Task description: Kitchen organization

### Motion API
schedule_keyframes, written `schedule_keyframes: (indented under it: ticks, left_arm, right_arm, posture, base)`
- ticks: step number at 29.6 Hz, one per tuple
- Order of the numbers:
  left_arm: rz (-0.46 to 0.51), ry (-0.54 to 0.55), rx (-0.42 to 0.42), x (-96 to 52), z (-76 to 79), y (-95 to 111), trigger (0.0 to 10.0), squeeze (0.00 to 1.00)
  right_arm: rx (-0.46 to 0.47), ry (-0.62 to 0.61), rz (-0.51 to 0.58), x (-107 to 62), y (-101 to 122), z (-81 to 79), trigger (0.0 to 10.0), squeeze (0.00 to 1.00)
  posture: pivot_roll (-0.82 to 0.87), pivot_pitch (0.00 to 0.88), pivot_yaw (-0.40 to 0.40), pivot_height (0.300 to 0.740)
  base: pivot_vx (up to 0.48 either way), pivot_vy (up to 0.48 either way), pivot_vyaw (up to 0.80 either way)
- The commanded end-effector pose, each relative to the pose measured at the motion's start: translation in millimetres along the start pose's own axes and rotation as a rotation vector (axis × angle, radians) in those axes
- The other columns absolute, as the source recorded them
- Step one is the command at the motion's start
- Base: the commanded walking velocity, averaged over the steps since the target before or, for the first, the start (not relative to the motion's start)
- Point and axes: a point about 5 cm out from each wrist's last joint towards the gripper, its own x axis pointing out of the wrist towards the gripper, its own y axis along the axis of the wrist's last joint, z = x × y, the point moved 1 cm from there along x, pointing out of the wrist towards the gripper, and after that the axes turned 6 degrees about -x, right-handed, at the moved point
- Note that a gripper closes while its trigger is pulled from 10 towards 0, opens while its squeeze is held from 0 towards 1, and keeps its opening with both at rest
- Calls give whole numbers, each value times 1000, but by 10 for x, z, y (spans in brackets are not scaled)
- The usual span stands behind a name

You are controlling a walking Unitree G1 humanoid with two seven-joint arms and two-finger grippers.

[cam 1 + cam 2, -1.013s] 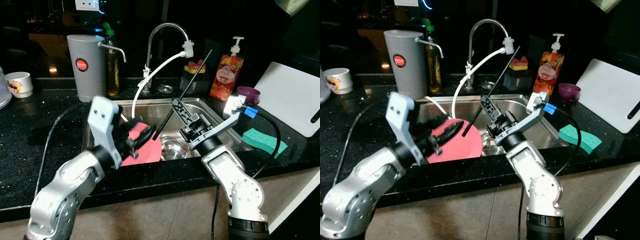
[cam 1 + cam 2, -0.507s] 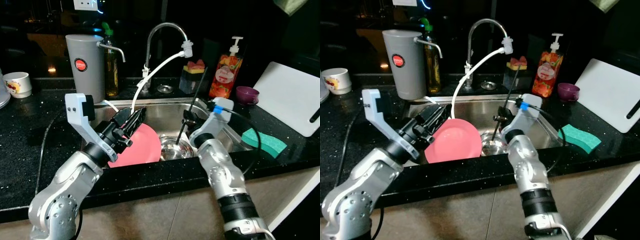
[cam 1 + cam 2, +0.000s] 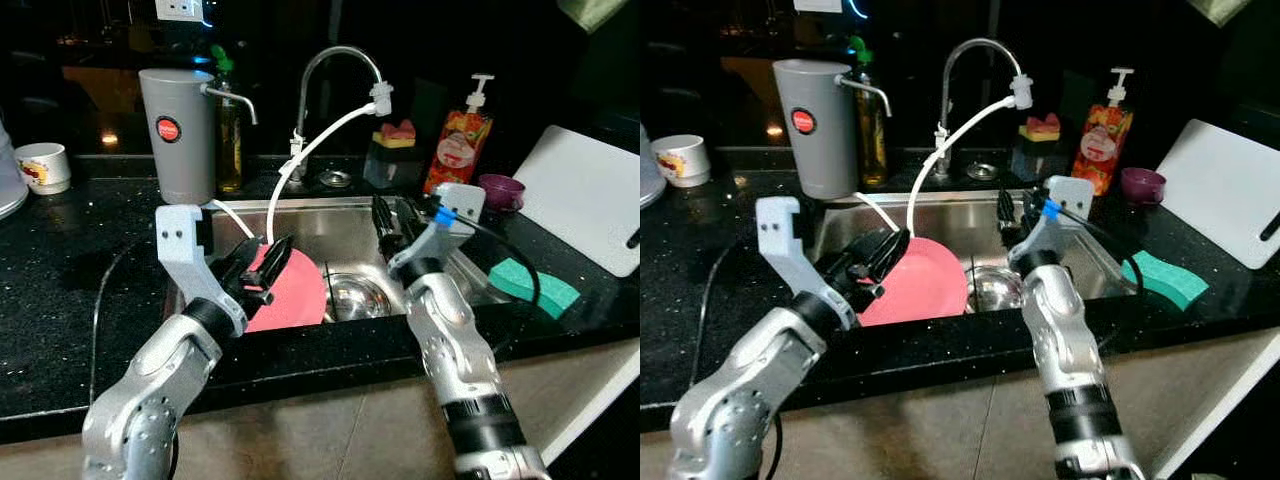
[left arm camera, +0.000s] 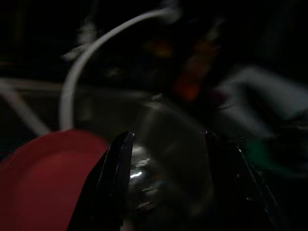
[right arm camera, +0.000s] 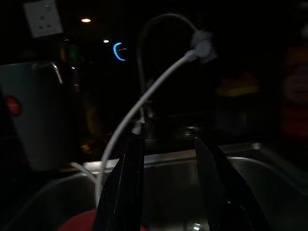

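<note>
L gripper (image 3: 262,272) is seen low over the sink (image 3: 330,225), fingers parted a little w/ nothing between them; the red plate (image 3: 295,290) leans on edge just beside its tips, at approx 4 o'clock. In the L wrist view the plate (image 4: 43,178) sits outside one finger (image 4: 108,183), not in the gap. R gripper (image 3: 388,225) is held higher, over the sink's 3 o'clock side, fingers spread w/ nothing held and pointing toward the tap (image 3: 335,75) at 12. A steel bowl (image 3: 355,295) lies in the basin between the two arms.

Step in hand is judged to be drawing the empty arms back after putting the black stick down in the sink. For a clean retreat, the L gripper should be moved away without catching the plate's rim. The white hose (image 3: 310,155) hanging at 12 o'clock of the plate should be avoided. The bowl should be left unbumped.
</note>
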Motion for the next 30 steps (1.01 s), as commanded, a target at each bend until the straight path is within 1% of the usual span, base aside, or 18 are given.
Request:
schedule_keyframes:
  ticks: [1,2,3,6,8,10,11,13,14,15,16,19,21,22,24,26,28,30]
  left_arm:
    - [-19,64,84,37,-57,-57,10000,0]
    - [-29,92,136,44,-89,-78,10000,0]
    - [-29,92,136,44,-89,-78,10000,0]
    - [-45,136,257,25,-133,-130,10000,0]
    - [-42,136,278,11,-129,-137,10000,0]
    - [-25,129,342,-21,-108,-144,10000,0]
    - [-25,129,342,-21,-108,-144,10000,0]
    - [-5,136,423,-48,-103,-159,10000,0]
    - [0,156,478,-81,-117,-201,10000,0]
    - [0,156,478,-81,-117,-201,10000,0]
    - [1,166,495,-95,-125,-223,10000,0]
    - [0,178,498,-139,-134,-270,10000,0]
    - [-2,201,493,-182,-166,-315,10000,0]
    - [-2,201,493,-182,-166,-315,10000,0]
    - [-11,264,481,-269,-282,-398,10000,0]
    - [-21,322,475,-350,-396,-447,10000,0]
    - [-24,336,474,-376,-429,-457,10000,0]
    - [-22,349,470,-426,-494,-466,10000,0]
  right_arm:
    - [-46,1,8,-59,34,-21,10000,0]
    - [-53,-8,3,-106,22,-27,10000,0]
    - [-53,-8,3,-106,22,-27,10000,0]
    - [-65,-46,-13,-251,-5,-15,10000,0]
    - [-77,-57,-15,-291,-6,-5,10000,0]
    - [-137,-84,-14,-373,-3,30,10000,0]
    - [-137,-84,-14,-373,-3,30,10000,0]
    - [-181,-106,-19,-427,-13,56,10000,0]
    - [-224,-109,-35,-479,-44,57,10000,0]
    - [-224,-109,-35,-479,-44,57,10000,0]
    - [-241,-107,-44,-505,-59,51,10000,0]
    - [-258,-106,-80,-587,-128,51,10000,0]
    - [-267,-118,-120,-663,-221,94,10000,0]
    - [-267,-118,-120,-663,-221,94,10000,0]
    - [-268,-142,-159,-757,-313,169,10000,0]
    - [-247,-174,-177,-812,-339,255,10000,0]
    - [-239,-191,-181,-828,-343,296,10000,0]
    - [-236,-235,-189,-867,-371,427,10000,0]
  posture:
    - [117,64,-107,740]
    - [113,64,-103,740]
    - [113,64,-103,740]
    - [112,60,-96,740]
    - [110,59,-92,740]
    - [110,59,-90,740]
    - [110,59,-90,740]
    - [111,57,-88,740]
    - [110,58,-88,740]
    - [110,58,-88,740]
    - [107,57,-87,740]
    - [103,56,-88,740]
    - [102,51,-88,740]
    - [102,51,-88,740]
    - [102,43,-86,740]
    - [102,44,-86,740]
    - [101,46,-87,740]
    - [101,41,-86,740]
  base:
    - [0,0,0]
    - [0,0,0]
    - [0,0,0]
    - [0,0,0]
    - [0,0,0]
    - [0,0,0]
    - [0,0,0]
    - [0,0,0]
    - [0,0,0]
    - [0,0,0]
    - [0,0,0]
    - [0,0,0]
    - [0,0,0]
    - [0,0,0]
    - [0,0,0]
    - [0,0,0]
    - [0,0,0]
    - [0,0,0]
